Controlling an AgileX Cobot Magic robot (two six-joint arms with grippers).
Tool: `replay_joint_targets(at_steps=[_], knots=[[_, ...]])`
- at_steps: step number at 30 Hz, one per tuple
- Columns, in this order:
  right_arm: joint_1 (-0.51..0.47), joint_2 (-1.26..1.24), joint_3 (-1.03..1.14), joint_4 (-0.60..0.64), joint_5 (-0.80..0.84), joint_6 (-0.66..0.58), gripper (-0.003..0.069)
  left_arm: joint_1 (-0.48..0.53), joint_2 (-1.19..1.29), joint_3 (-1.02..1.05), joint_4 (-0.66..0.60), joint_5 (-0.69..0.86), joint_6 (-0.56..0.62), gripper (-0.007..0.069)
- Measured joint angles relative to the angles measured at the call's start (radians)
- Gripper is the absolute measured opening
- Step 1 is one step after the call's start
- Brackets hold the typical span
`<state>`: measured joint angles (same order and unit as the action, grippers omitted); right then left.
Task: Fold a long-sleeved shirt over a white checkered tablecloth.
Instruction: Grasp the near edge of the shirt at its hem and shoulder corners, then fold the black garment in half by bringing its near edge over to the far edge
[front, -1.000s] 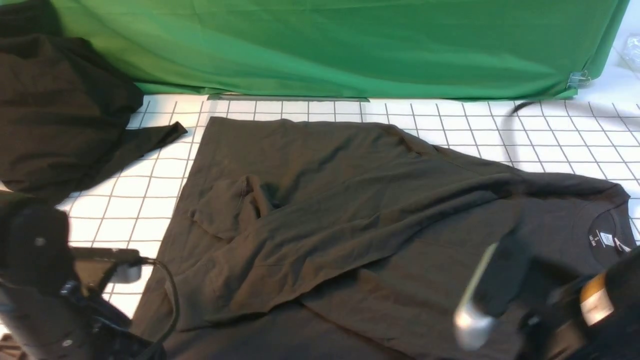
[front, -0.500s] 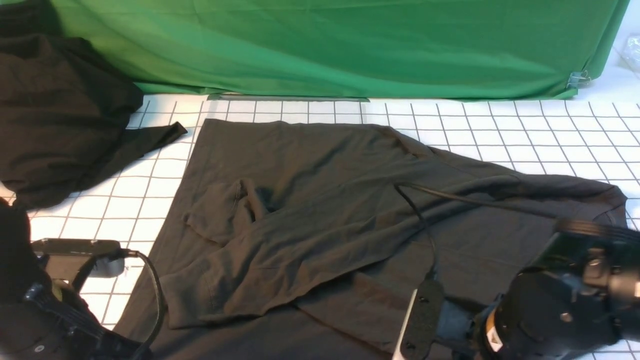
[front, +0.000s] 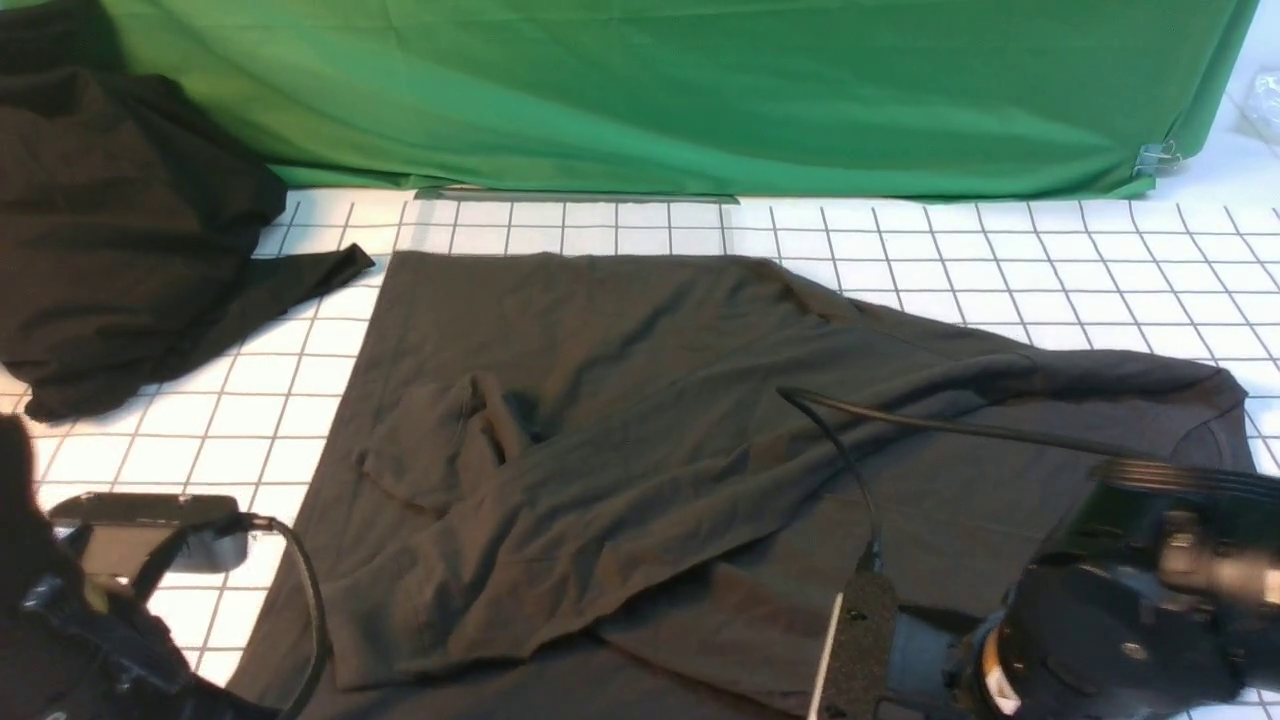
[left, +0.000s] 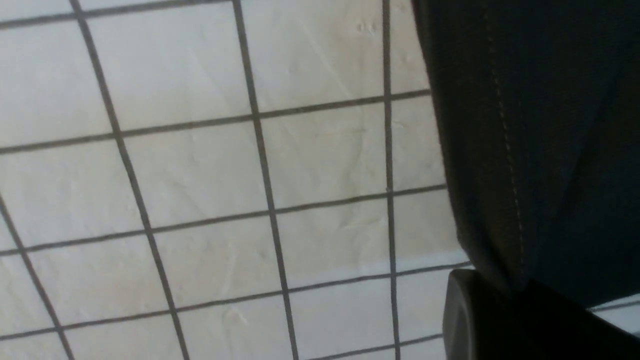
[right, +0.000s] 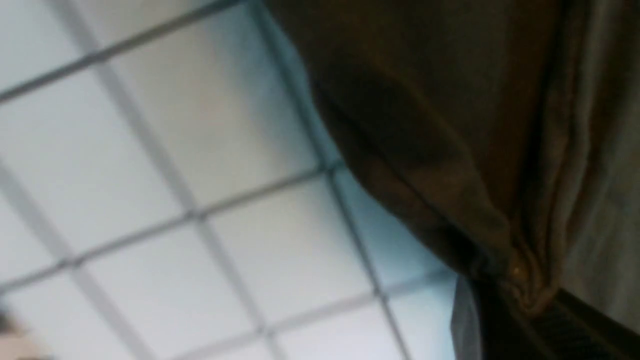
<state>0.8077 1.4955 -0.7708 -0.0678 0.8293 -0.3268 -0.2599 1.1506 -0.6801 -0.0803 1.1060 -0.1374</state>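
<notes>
The charcoal long-sleeved shirt lies spread and creased on the white checkered tablecloth, with one sleeve folded across its middle. Its neck label and logo are hidden. In the left wrist view, my left gripper is shut on a stitched edge of the shirt above the tablecloth. My right gripper is shut on a bunched fold of the shirt. In the front view the left arm is at the near left corner and the right arm at the near right, with their jaws hidden.
A blacker plain garment is heaped at the far left, one corner reaching onto the grid. A green cloth hangs along the back, clipped at the right. The right arm's cable crosses over the shirt.
The shirt has slid toward the near side, its far edge now lower on the grid. The right arm swung in low over the collar, covering the neck label. The left arm rose a little.
</notes>
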Motion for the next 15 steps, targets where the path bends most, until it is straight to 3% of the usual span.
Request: replay_joint_targets(at_steps=[5,9,15], knots=[[0.014,-0.172,-0.005,-0.022,0.057,0.032,0.0024,0.000,-0.130,-0.037,0.009,0.028,-0.019,0.0025],[0.015,-0.268,-0.074,-0.157,0.087,0.113,0.0023,0.000,-0.138,-0.162,0.053,0.028,-0.040,0.0025],[-0.131,-0.201,-0.292,-0.196,0.088,0.056,0.0023,0.034,0.035,-0.437,0.105,-0.020,-0.067,0.0025]])
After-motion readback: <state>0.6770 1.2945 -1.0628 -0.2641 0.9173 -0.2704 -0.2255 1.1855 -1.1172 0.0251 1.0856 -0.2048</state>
